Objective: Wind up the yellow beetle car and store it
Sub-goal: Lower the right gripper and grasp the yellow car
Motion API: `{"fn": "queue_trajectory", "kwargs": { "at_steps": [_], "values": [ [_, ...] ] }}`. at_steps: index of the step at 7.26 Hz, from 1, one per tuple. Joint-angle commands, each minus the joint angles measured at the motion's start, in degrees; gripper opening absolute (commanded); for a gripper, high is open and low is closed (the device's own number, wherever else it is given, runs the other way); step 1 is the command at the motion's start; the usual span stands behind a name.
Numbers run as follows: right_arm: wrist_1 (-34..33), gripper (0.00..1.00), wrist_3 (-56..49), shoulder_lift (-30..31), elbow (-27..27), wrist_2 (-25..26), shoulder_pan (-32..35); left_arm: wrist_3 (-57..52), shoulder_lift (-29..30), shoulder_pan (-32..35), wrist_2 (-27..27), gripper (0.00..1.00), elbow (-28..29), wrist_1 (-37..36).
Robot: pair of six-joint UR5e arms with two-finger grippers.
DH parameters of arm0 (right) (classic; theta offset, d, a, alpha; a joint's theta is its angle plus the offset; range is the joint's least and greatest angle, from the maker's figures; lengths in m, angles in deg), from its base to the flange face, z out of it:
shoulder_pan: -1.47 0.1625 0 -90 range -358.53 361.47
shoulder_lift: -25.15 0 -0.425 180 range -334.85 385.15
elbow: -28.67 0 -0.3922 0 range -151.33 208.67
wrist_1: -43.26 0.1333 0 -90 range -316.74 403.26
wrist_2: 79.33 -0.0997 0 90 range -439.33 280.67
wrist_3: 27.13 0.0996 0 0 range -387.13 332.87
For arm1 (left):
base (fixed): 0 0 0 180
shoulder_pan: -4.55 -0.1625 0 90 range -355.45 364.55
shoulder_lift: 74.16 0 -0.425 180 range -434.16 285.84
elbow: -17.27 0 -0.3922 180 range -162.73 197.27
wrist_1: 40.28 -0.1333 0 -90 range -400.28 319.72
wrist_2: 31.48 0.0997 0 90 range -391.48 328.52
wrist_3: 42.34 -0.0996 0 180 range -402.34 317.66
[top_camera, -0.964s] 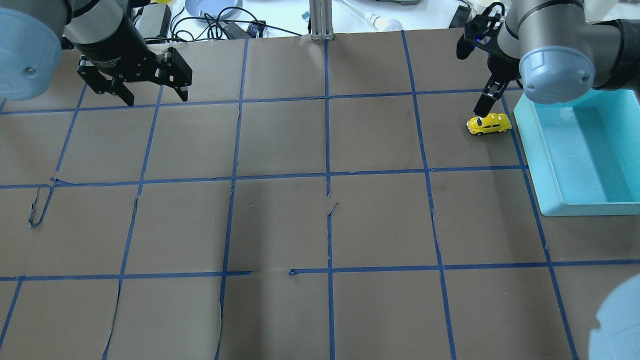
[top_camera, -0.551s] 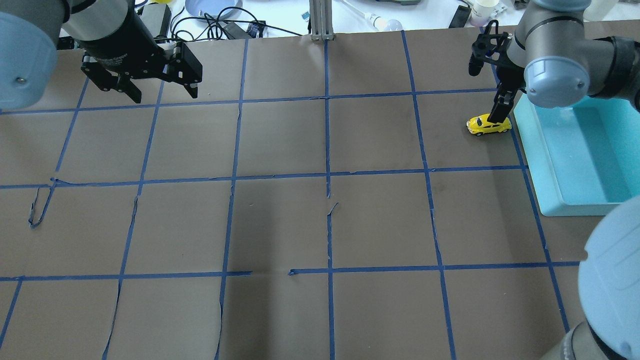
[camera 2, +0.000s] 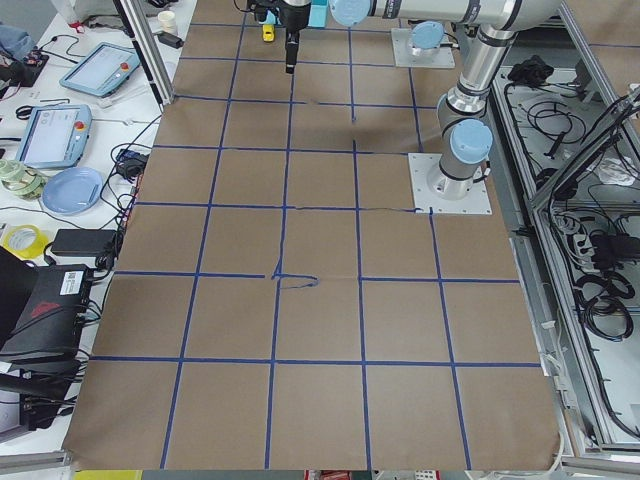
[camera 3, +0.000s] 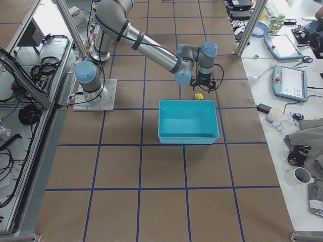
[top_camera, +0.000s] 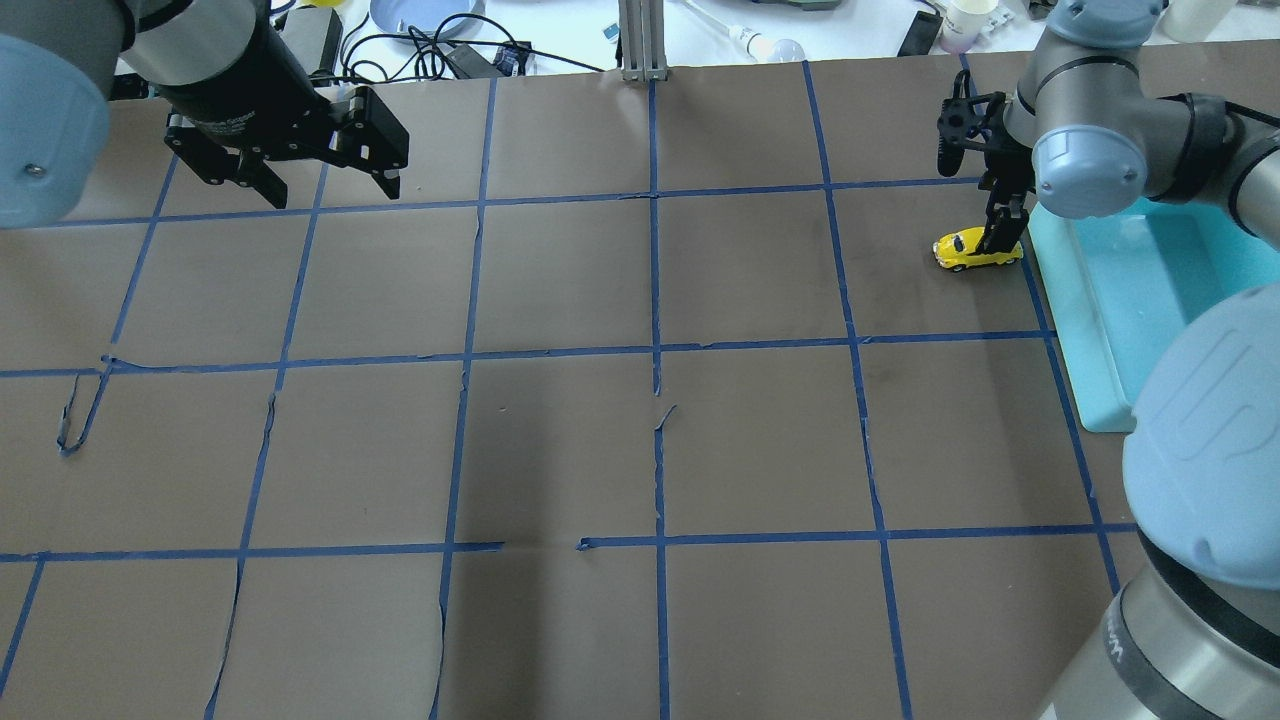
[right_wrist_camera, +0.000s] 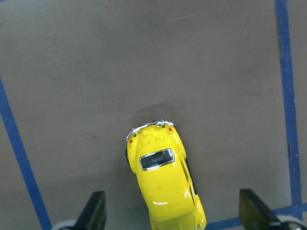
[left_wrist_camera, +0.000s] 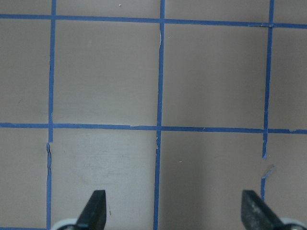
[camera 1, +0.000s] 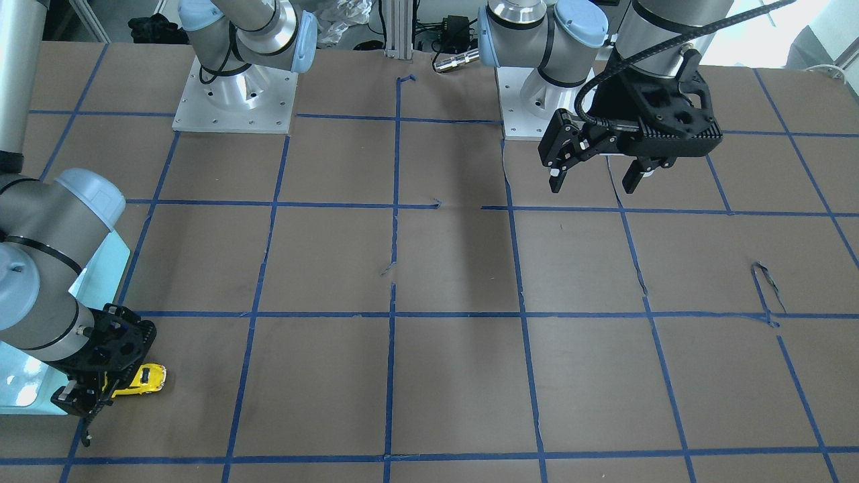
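The yellow beetle car [top_camera: 977, 248] stands on the brown table at the far right, just beside the teal bin [top_camera: 1062, 305]. My right gripper [top_camera: 1000, 232] is open and lowered over the car, which lies between the two fingers in the right wrist view [right_wrist_camera: 165, 184], untouched. The front-facing view shows the car [camera 1: 142, 379] partly hidden behind that gripper [camera 1: 94, 389]. My left gripper [top_camera: 332, 192] is open and empty, hanging above the table's far left; it also shows in the front-facing view [camera 1: 594, 188].
The teal bin [camera 3: 187, 138] is open-topped and has nothing in it. Blue tape lines divide the brown paper, with torn strips near the left [top_camera: 75, 415]. Cables, a plate and cups lie beyond the far edge.
My right gripper has moved right and down from beside the car's front to over the car. My left gripper has shifted slightly right and up. The car has not moved.
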Motion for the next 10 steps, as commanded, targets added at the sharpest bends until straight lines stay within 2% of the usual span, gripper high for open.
{"fn": "queue_trajectory", "kwargs": {
  "at_steps": [1, 2, 3, 4, 5, 6, 9, 10],
  "values": [
    [0.03, 0.96, -4.64, -1.73, -0.07, 0.02, -0.02, 0.01, -0.1, -0.06, 0.0, 1.0, 0.02, 0.0],
    [-0.06, 0.96, -4.66, -1.91, 0.02, 0.02, -0.02, -0.08, -0.11, -0.32, 0.0, 1.0, 0.02, 0.0],
    [-0.15, 0.9, -4.74, -2.61, 0.02, 0.02, -0.02, -0.08, -0.11, -0.15, 0.09, 1.0, -0.07, 0.0],
    [-0.15, 0.62, -5.09, -2.7, -0.24, 0.54, -0.02, 0.01, -0.19, -0.06, 0.09, 1.0, -0.07, 0.0],
    [-0.06, 0.13, -5.27, -2.7, -0.25, 0.98, -0.02, -0.08, -0.19, -0.24, 0.09, 1.0, -0.07, 0.0],
    [-0.06, 0.0, -5.18, -2.61, -0.25, 1.16, -0.02, -0.08, -0.11, -0.15, 0.0, 1.0, -0.07, 0.0],
    [3.52, 0.0, -5.19, -0.69, -2.08, 0.11, 0.67, -0.08, -0.11, -0.41, 0.09, 1.0, 0.02, 0.0],
    [9.46, 0.0, -4.57, 1.93, -4.09, -0.07, 1.38, 0.01, -0.11, -0.41, 0.18, 1.0, 0.02, 0.0]
  ]
}}
